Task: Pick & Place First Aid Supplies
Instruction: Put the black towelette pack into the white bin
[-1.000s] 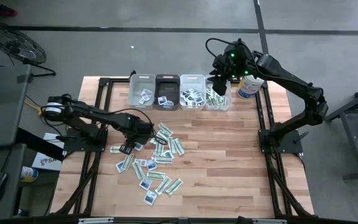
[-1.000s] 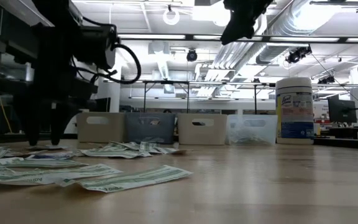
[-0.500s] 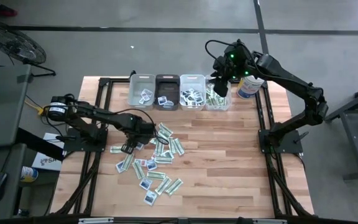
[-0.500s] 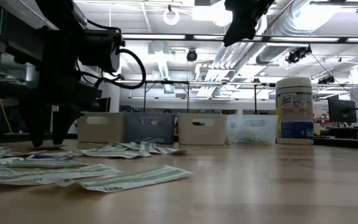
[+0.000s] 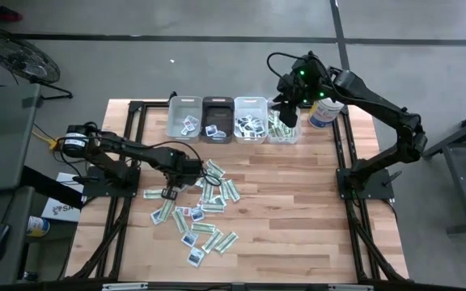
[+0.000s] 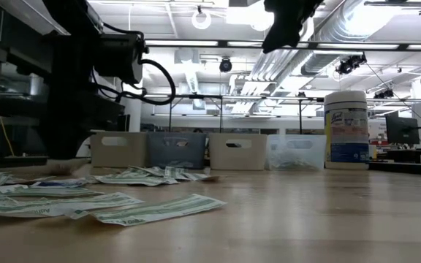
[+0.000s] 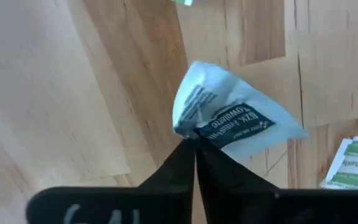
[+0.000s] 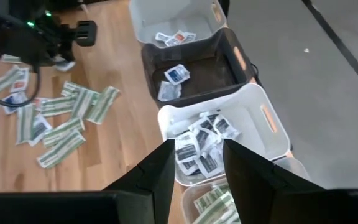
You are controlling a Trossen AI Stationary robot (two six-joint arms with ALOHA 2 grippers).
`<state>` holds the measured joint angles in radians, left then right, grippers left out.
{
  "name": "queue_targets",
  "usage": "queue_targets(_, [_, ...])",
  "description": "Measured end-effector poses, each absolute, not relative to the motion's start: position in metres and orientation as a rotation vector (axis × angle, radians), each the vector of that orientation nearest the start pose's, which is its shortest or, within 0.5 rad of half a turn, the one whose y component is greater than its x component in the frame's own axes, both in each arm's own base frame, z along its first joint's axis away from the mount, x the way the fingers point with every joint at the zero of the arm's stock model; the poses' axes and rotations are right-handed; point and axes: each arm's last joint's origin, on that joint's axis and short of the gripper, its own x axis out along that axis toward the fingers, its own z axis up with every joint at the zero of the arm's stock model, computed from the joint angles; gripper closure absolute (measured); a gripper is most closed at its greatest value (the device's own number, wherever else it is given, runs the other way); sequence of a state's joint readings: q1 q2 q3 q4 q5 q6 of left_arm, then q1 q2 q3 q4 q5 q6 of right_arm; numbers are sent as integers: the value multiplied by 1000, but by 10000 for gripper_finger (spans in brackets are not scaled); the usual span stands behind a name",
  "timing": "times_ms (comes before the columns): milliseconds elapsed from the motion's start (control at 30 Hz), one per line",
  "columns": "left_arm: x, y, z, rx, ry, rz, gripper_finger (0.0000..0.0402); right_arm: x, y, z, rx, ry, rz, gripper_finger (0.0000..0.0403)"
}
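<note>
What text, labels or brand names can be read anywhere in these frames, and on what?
"BZK Antiseptic Towelette", partly creased: the white packet pinched in the left gripper.
White canister label: a blue logo, too blurred to read.
Green-and-white strip packets: print too small to read.
Packets in the bins: dark marks only, unreadable.

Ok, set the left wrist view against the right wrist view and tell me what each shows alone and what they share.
Left wrist only: the dark-blue print on the white packet in the left gripper, and its crumpling at the pinch.

Right wrist only: the right gripper, open, above the bins: a dark bin holding two packets and a white bin full of them.

Both: the left gripper, the wooden table and green-and-white strips.
</note>
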<state>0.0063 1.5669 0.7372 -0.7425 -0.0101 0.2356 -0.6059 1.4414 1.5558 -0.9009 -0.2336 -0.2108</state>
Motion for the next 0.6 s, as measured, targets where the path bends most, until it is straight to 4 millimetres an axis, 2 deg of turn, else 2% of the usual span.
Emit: queue_targets(600, [238, 2, 144, 118, 1578, -97, 396, 243, -159, 385, 136, 742, -238, 274])
